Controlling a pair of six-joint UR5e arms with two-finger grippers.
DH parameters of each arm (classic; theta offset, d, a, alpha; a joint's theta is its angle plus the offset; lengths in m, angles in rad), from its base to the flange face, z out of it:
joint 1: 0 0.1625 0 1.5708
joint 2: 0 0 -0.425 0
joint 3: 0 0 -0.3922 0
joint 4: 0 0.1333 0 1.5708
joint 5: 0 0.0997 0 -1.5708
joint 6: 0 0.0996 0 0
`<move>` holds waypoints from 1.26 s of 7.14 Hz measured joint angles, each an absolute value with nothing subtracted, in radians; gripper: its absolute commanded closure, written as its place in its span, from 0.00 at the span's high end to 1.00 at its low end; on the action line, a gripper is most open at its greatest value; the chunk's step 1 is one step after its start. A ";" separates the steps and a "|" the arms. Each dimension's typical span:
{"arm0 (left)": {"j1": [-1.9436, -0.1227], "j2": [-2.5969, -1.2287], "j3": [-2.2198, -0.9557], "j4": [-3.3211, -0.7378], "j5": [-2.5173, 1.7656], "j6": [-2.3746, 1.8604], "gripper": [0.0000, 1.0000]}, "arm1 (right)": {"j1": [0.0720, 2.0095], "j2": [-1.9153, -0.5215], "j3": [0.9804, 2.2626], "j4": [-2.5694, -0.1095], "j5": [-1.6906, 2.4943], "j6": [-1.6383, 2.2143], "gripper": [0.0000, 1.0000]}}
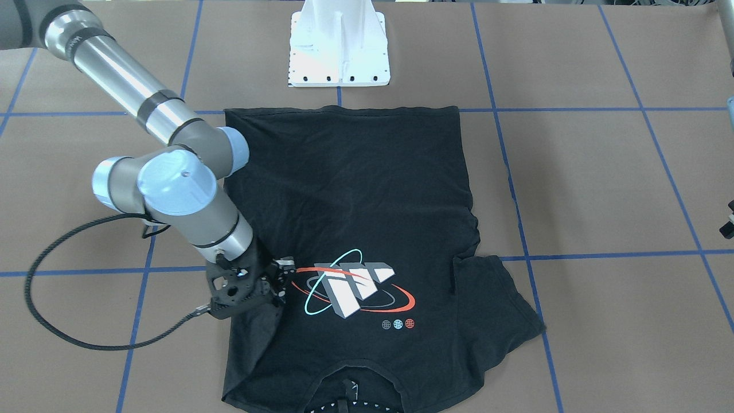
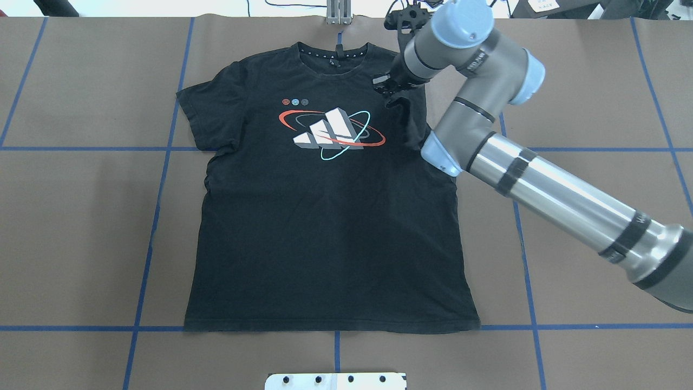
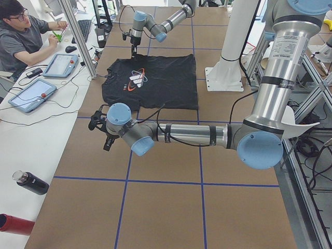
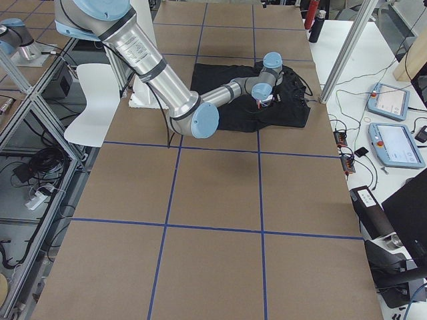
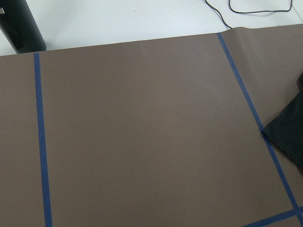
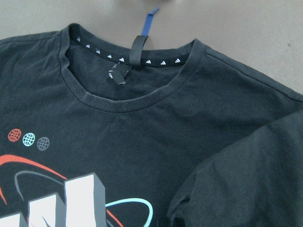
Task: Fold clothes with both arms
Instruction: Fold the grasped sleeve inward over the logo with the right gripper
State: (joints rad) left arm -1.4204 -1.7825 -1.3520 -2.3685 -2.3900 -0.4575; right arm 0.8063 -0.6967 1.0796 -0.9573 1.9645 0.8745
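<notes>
Right hand point(image 1: 280, 282) pinches a sleeve point(image 1: 256, 328) of the black T-shirt point(image 1: 355, 189) beside its logo point(image 1: 351, 287).

Overhead exterior: from behind the robot, looked forward and down over the whole T-shirt point(image 2: 325, 227).
Front-facing: faced the robot steeply from across, sharing that T-shirt.
Exterior left, right: distant, along the table point(image 3: 166, 207) from either end.
Left wrist: close over the table.
Right wrist: close on the collar point(image 6: 128, 101).

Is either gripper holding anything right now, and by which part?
The right gripper grips the T-shirt by its sleeve edge, folded over the chest. The left gripper hangs over the table, off the shirt, with nothing seen in it.
</notes>
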 measured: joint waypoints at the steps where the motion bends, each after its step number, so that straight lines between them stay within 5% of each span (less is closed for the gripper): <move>1: -1.420 -1.782 -1.351 -2.368 -2.390 -0.459 1.00 | 0.801 -0.663 1.037 -0.961 1.939 0.879 0.19; 2: -1.420 -1.782 -1.351 -2.368 -2.390 -0.460 1.00 | 0.797 -0.650 1.017 -0.962 1.921 0.882 0.99; 6: -1.419 -1.790 -1.352 -2.370 -2.389 -0.465 1.00 | 0.790 -0.643 1.024 -0.956 1.900 0.919 1.00; 9: -1.374 -1.836 -1.348 -2.428 -2.385 -0.626 1.00 | 0.815 -0.695 1.178 -1.028 1.991 0.958 1.00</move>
State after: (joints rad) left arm -1.3741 -1.8357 -1.3485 -2.4285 -2.3848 -0.6256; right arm 0.8149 -0.6953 1.1776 -1.0285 1.9910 0.9580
